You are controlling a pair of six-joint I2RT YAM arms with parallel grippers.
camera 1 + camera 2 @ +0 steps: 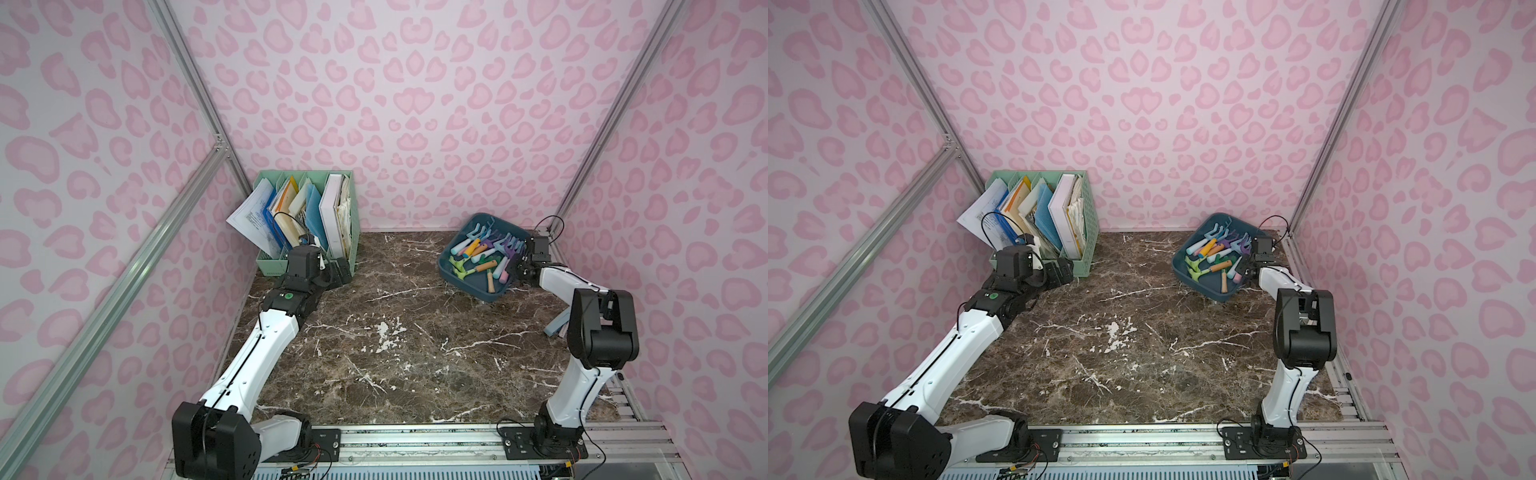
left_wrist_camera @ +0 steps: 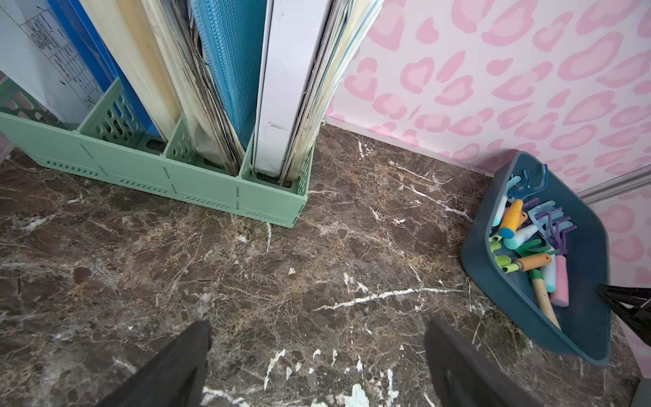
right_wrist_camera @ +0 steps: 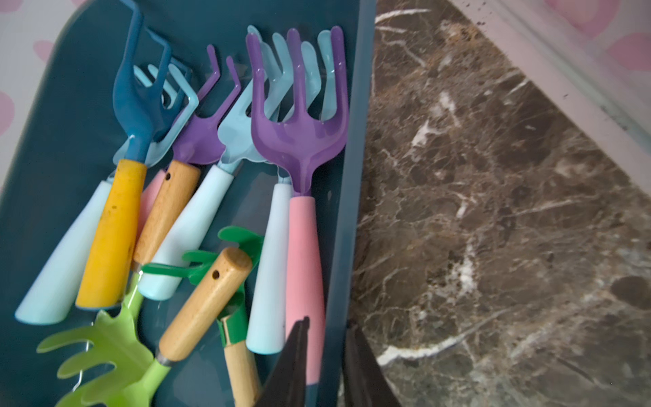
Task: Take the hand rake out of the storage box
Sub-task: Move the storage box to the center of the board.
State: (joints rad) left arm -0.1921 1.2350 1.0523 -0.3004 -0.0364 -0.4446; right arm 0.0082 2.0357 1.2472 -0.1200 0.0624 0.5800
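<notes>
Much of the marble table (image 1: 395, 340) lies bare between the arms. At the far right corner, close to the pink walls (image 1: 415, 124), sits the storage box (image 1: 467, 286) with hand rakes (image 3: 304, 246) heaped inside. The right gripper (image 3: 329, 322) is pinched on the box's side wall, one finger inside and one outside. The left gripper (image 2: 320, 326) is spread wide and empty, near the file rack (image 1: 270, 264).

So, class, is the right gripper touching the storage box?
Touching. The right wrist view shows the right gripper astride the storage box wall, pressing against its outer face.
</notes>
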